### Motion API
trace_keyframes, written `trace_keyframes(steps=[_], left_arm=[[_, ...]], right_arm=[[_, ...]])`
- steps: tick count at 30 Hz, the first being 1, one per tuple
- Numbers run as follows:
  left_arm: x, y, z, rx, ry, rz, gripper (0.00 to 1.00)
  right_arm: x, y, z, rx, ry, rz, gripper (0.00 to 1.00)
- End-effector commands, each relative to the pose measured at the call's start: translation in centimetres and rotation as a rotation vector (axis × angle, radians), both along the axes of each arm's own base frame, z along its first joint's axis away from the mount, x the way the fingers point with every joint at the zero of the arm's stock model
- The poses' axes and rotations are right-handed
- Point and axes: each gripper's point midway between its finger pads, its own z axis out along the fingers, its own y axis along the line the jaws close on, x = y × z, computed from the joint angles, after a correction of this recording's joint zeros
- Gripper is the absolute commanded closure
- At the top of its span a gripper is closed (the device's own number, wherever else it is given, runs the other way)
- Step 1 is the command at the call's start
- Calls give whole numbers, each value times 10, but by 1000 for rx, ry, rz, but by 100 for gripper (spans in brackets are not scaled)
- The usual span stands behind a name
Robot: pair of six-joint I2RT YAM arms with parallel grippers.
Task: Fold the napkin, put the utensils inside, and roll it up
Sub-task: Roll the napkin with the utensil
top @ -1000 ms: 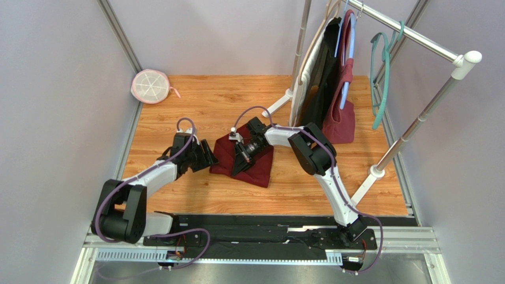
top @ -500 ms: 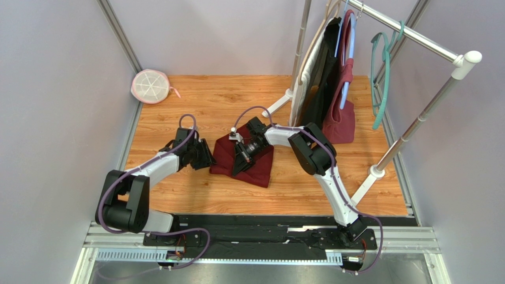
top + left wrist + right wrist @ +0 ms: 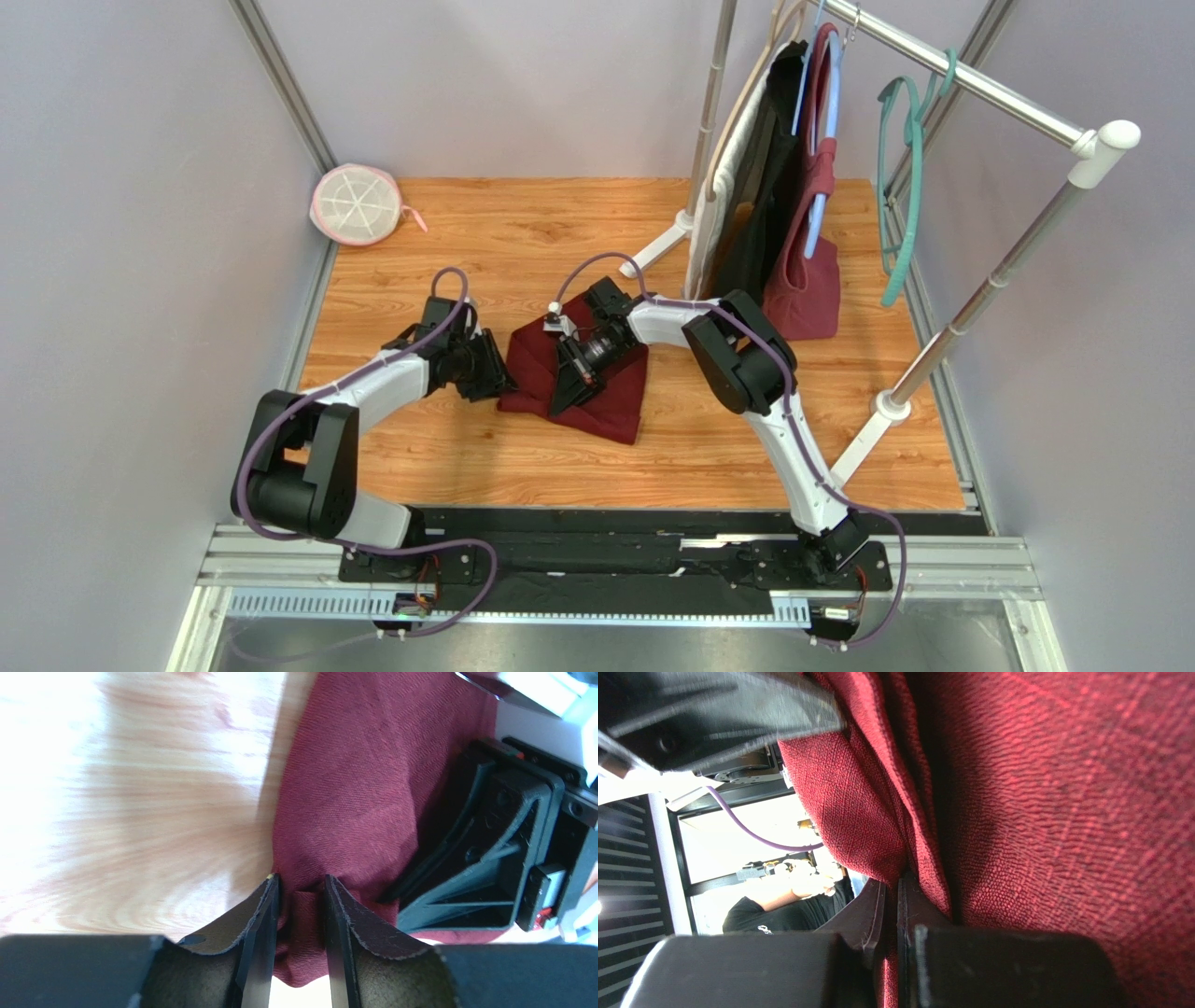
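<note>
Wood-grain counter (image 3: 421,252) fills the overhead view, walled in by pale grey panels. At its far left corner lies a round white mesh disc (image 3: 356,205) with a pink rim. Nearer, the left arm (image 3: 379,392) reaches rightward, low over the boards. The left fingers (image 3: 269,903) sit at the left edge of the napkin (image 3: 617,399). The wrist view shows them grasping a small raised pleat of the maroon cloth, one finger on each side with its inner face against the fabric.

The napkin lies bunched and folded near the counter's middle, between the two arms, its flatter part toward the near right. The right fingers (image 3: 882,906) lie on top of it, pointing toward the near left. They are clenched on a thin fold of cloth that runs down between the almost-meeting tips. The right arm (image 3: 765,406) bends back from there to its base at the near edge.

At the far right stands a metal clothes rack (image 3: 982,84) carrying a dark garment (image 3: 758,182), a burgundy bag (image 3: 807,287) and a teal hanger (image 3: 912,182)
</note>
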Motion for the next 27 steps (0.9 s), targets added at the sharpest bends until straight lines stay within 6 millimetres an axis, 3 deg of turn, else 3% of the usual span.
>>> trace_keyframes(steps=[1, 10, 21, 26, 27], left_arm=[[-9, -13, 4, -29, 15, 6, 61], [-37, -16, -3, -29, 32, 33, 59], [-56, -24, -14, -65, 55, 38, 50], [-48, -27, -13, -81, 26, 54, 60], [-46, -26, -13, -74, 22, 58, 68]], right_arm=[[2, -25, -58, -186, -54, -52, 100], [-14, -48, -60, -249, -65, -61, 100], [-14, -52, -65, -276, -81, -70, 100], [-14, -52, -67, -282, -82, -71, 100], [-14, -53, -66, -282, -83, -70, 100]])
